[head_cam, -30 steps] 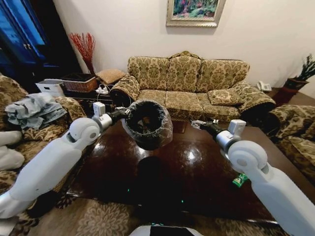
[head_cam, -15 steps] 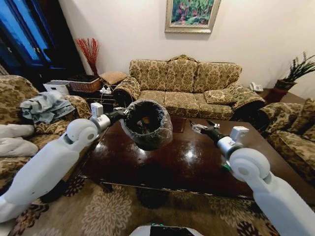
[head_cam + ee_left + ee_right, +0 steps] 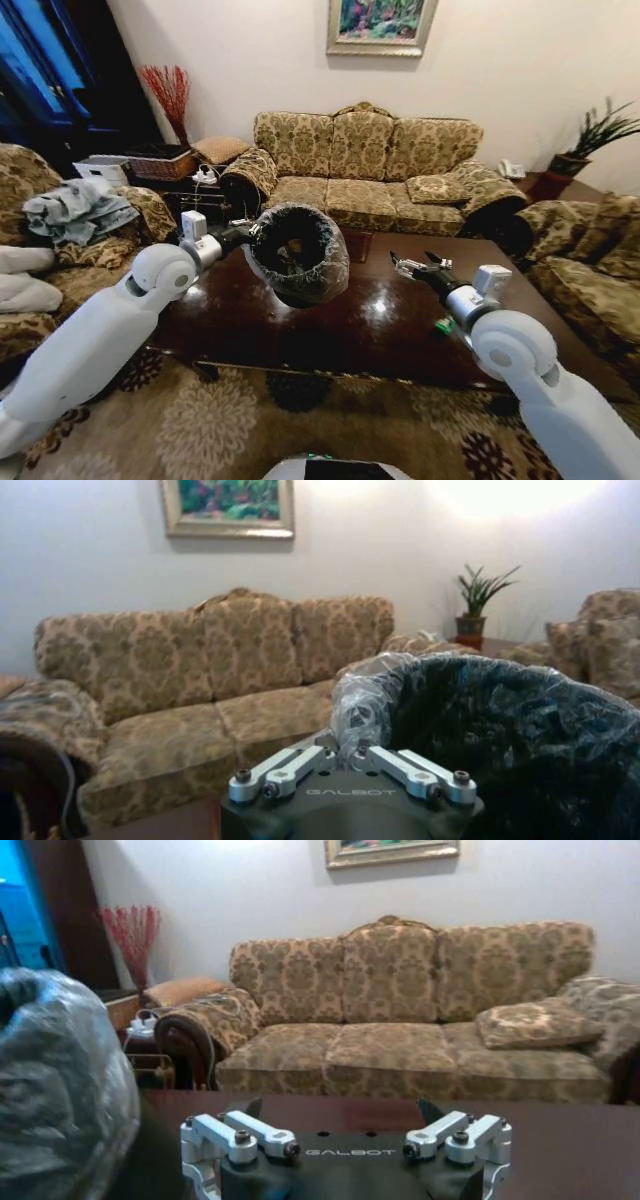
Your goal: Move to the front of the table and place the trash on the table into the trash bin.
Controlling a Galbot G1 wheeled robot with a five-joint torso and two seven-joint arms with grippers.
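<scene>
Here our left gripper [image 3: 247, 232] is clenched on the trash bin [image 3: 297, 253] rim, holding it above the table [image 3: 330, 320]; our right gripper [image 3: 418, 265] hovers released nearby.

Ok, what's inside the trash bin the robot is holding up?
The trash bin, pinched at its rim by the left gripper, shows its crinkled plastic liner and some brownish trash in a dark interior. Whatever else lies at the bottom is too dark to make out.

Three-seat floral sofa [image 3: 365, 165] against white wall, loose cushion [image 3: 433, 188] on its right seat. Framed painting [image 3: 381, 25] above sofa. Red dried branches [image 3: 168, 95] in corner beside blue cabinet [image 3: 40, 70]. Wicker basket [image 3: 160, 165] on cluttered side table. Grey cloth heap [image 3: 78, 210] on left armchair. Potted plant [image 3: 590, 140] far right. Patterned rug [image 3: 215, 430] on floor.
</scene>
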